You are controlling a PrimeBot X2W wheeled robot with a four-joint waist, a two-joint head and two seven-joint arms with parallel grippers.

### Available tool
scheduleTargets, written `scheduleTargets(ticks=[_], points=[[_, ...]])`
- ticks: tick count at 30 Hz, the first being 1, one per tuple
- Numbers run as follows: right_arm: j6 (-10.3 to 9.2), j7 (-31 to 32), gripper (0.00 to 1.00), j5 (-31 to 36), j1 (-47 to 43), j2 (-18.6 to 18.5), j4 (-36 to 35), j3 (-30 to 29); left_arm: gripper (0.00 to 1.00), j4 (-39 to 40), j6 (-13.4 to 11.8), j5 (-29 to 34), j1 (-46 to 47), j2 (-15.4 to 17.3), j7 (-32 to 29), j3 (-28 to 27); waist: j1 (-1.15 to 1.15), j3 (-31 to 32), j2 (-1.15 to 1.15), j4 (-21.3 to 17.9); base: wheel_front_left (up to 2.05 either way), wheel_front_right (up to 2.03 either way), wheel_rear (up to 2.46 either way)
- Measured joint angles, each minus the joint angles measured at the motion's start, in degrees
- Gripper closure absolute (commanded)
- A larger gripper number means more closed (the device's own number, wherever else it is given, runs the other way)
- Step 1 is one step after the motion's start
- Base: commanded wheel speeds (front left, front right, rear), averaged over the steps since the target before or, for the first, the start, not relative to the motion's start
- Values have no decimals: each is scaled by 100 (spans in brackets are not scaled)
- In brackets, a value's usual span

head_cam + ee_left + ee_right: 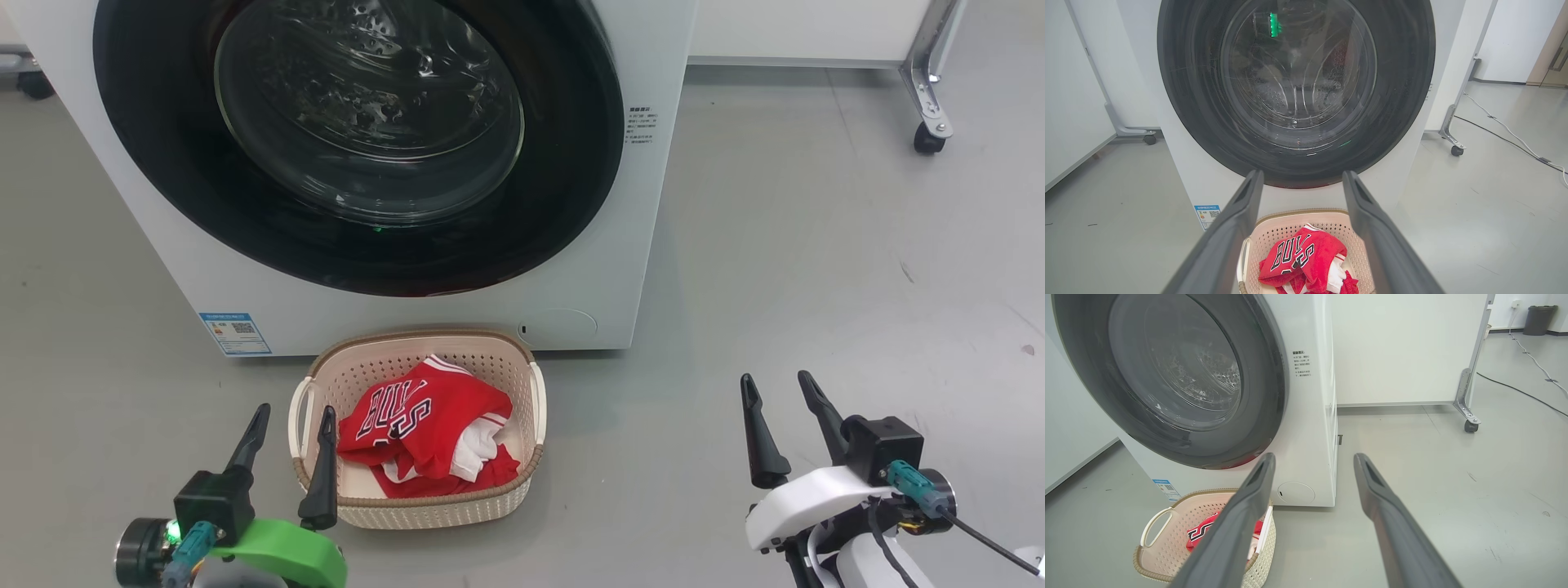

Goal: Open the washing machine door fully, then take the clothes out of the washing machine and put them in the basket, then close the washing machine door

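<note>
- Clothes (424, 433) lie crumpled in the basket (424, 510), low in the centre of the head view. You see red jersey fabric with white panels and trim, and black "BULLS" lettering outlined in white on the top fold.
- The basket is cream plastic with perforated walls, a brown woven-look rim and white side handles. It stands on the grey floor (775, 245) just in front of the washing machine (588, 269), below the door.
- The washing machine door (367, 122) fills the upper left of the head view and lies flush against the white front. It has a wide glossy black rim around a bulging clear glass bowl, and through the glass you can make out the perforated steel drum (326, 49).
- A small blue sticker (234, 333) sits low on the machine's front, left of the basket.
- Your left gripper (295, 408) is at the lower left, its two dark fingers spread apart and empty. One finger (322, 465) overlaps the basket's left edge in the picture; you cannot tell whether it touches.
- Your right gripper (775, 377) is at the lower right, fingers apart and holding nothing, over bare floor well apart from the basket.
</note>
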State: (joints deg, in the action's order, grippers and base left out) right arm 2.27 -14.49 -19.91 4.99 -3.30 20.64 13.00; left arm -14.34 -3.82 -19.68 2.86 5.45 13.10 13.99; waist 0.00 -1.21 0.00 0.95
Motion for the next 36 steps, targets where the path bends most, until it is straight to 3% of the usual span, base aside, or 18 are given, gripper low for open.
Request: scheduleTargets(ticks=[9,10,21,36], points=[[-41,0,0,0,-76,3,-14,11,0,0,-49,2,-9,0,-49,1,0,-6,0,9,0,0,0],[-41,0,100,0,-76,4,-20,13,100,1,-49,2,-12,0,-49,1,0,-7,0,10,0,0,0],[-37,14,100,-108,-489,69,435,25,100,-502,-42,-80,-292,-148,-79,81,0,-5,0,9,0,0,0],[19,318,100,-1238,-484,75,320,-267,100,-510,120,-1194,-285,-170,-406,-230,0,15,0,-9,0,0,0]])
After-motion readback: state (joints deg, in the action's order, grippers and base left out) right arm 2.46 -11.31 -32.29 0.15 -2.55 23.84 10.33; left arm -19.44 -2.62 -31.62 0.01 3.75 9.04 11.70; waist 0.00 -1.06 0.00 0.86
